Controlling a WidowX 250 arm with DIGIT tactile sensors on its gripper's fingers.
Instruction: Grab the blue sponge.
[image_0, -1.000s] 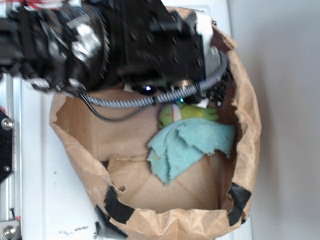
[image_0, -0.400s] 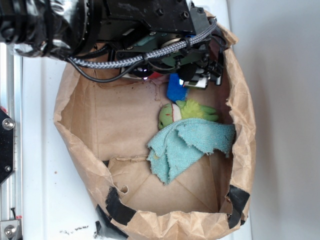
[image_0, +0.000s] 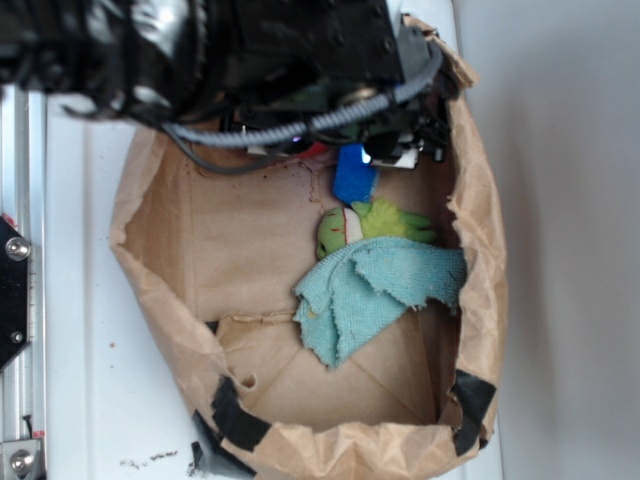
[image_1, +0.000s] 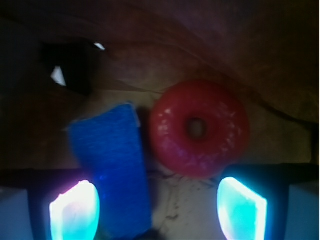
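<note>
- we see a brown paper bag (image_0: 480, 250) lying open on a white counter (image_0: 80, 330), with black tape on its lower rim.
- the black robot arm (image_0: 200, 50) reaches in over the bag's top edge, a braided cable looped beneath it.
- the blue sponge (image_0: 353, 176) lies on the bag floor just under the arm, near the top of the bag; in the wrist view it (image_1: 112, 165) runs lengthwise, slightly tilted, with its near end beside the left fingertip.
- the end effector (image_1: 157, 205) stands apart: its two fingertips (image_1: 75, 210) glow pale blue at the bottom corners of the wrist view, and nothing is clamped between them.
- a red ring with a small centre hole (image_1: 199, 129) sits just beside the sponge, close to it, though we cannot tell whether they touch.
- below the sponge in the exterior view lies a green plush toy (image_0: 375, 225), and a pale teal frayed cloth (image_0: 375, 295) overlaps its lower edge.
</note>
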